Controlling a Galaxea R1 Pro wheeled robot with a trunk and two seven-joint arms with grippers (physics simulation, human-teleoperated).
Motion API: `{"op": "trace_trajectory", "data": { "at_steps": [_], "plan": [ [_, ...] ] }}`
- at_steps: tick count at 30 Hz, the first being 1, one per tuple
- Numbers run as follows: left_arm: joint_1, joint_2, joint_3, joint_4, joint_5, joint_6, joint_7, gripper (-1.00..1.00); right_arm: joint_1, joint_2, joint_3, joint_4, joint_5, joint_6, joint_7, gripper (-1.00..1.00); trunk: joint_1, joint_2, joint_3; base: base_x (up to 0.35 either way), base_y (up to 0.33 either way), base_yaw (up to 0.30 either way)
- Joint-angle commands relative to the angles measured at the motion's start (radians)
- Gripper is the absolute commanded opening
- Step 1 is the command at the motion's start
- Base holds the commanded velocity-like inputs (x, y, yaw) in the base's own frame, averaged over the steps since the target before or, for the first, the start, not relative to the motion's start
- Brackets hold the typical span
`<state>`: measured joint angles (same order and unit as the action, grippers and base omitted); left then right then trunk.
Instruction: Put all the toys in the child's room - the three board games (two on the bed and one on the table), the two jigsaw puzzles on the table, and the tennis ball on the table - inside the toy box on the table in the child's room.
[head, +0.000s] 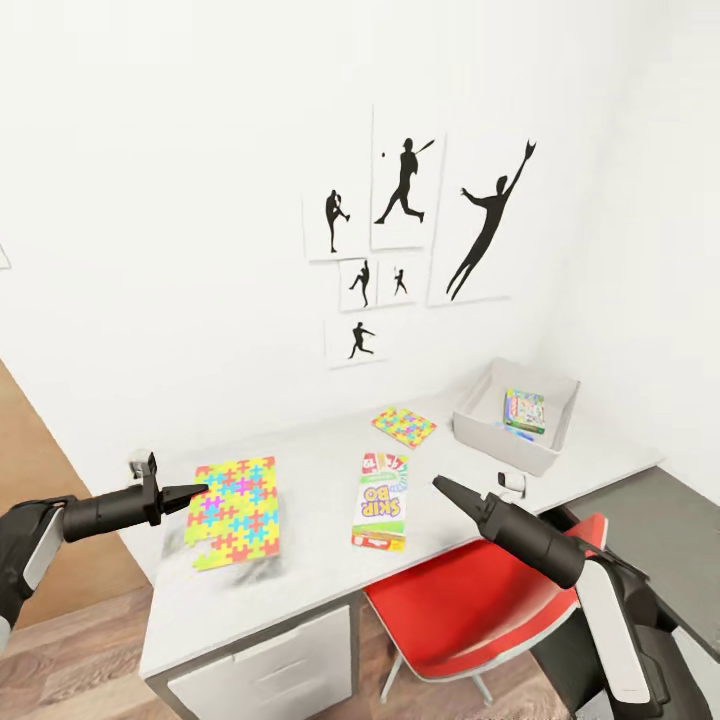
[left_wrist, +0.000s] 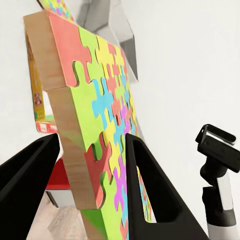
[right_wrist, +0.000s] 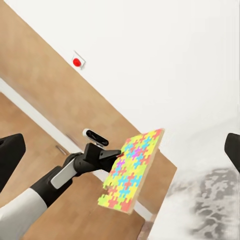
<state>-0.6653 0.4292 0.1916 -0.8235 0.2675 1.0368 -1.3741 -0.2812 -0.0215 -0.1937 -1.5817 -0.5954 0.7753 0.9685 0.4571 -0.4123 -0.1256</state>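
My left gripper (head: 197, 492) is shut on the left edge of a jigsaw puzzle (head: 236, 511), which hangs tilted just above the table (head: 300, 580). In the left wrist view its fingers (left_wrist: 145, 185) clamp the puzzle's (left_wrist: 105, 110) wooden edge. A second jigsaw puzzle (head: 404, 425) lies flat further back. A red-yellow-green board game (head: 381, 500) lies at the table's middle. At the back right the toy box (head: 480, 425) holds another board game (head: 525, 410). My right gripper (head: 445, 487) hovers open beside the lettered game, its fingers (right_wrist: 10, 155) wide apart. The tennis ball and the bed are out of view.
A red chair (head: 470, 600) is tucked under the table below my right arm. White drawers (head: 260, 670) sit under the left end. A lower dark grey unit (head: 650, 510) joins at the right. Black silhouette pictures (head: 405, 195) hang on the white wall behind.
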Motion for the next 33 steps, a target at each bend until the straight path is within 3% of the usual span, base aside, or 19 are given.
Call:
{"op": "trace_trajectory", "data": {
  "at_steps": [1, 17, 33],
  "plan": [
    [0.0, 0.0, 0.0, 0.0, 0.002, 0.009, -0.002, -1.0, -0.001, 0.0, -0.002, 0.0, -0.003, 0.006, 0.001, 1.0, -0.003, 0.005, 0.002, 0.0, 0.0, -0.218],
    [-0.001, 0.0, 0.0, 0.0, 0.002, 0.009, -0.002, -1.0, -0.001, 0.0, -0.024, 0.001, -0.003, 0.004, 0.002, 1.0, -0.007, 0.012, 0.024, 0.0, 0.0, -0.213],
    [0.0, 0.001, 0.0, 0.0, 0.003, 0.009, -0.002, -1.0, -0.001, 0.0, -0.046, 0.001, -0.003, 0.004, 0.006, 1.0, -0.007, 0.012, 0.031, 0.0, 0.0, -0.068]
  ]
}}
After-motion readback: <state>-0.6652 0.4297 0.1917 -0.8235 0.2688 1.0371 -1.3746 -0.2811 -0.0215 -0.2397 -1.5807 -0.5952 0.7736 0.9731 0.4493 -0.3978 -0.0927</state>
